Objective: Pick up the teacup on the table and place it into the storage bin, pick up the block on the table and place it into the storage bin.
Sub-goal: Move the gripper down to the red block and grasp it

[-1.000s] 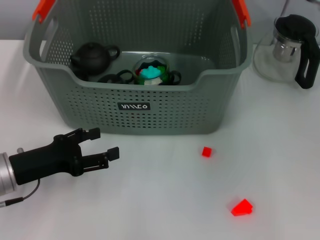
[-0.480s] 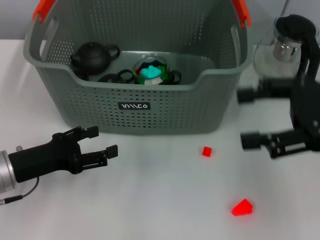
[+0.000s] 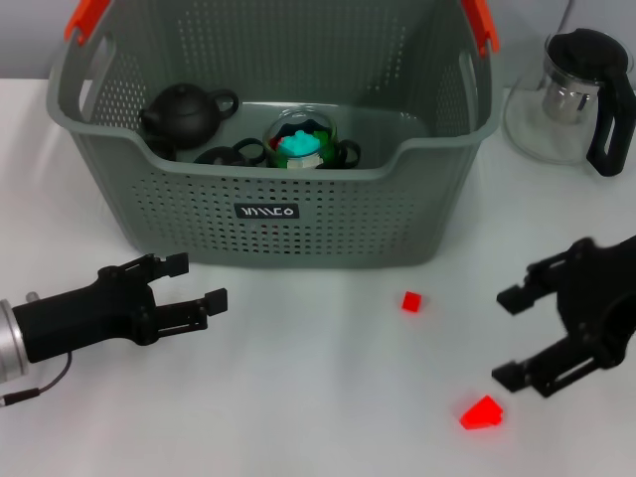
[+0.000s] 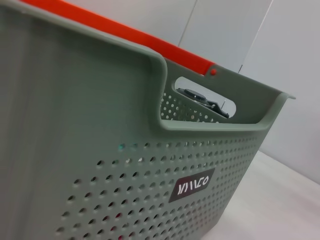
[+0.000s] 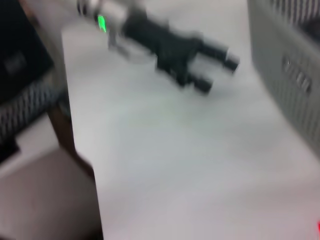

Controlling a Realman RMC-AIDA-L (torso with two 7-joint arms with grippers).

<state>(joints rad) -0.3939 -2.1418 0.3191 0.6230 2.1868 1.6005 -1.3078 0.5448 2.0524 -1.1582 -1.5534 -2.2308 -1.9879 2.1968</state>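
Block point(image 3: 481, 411): lying near desk's front edge, just below right gripper point(image 3: 512, 336), jaws gaping, nearer than left gripper point(image 3: 197, 281), likewise gaping.

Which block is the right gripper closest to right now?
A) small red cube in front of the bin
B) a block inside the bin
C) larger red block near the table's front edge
C: in the head view the right gripper, fingers open, sits just above the larger red block, while the small red cube lies farther to its left.
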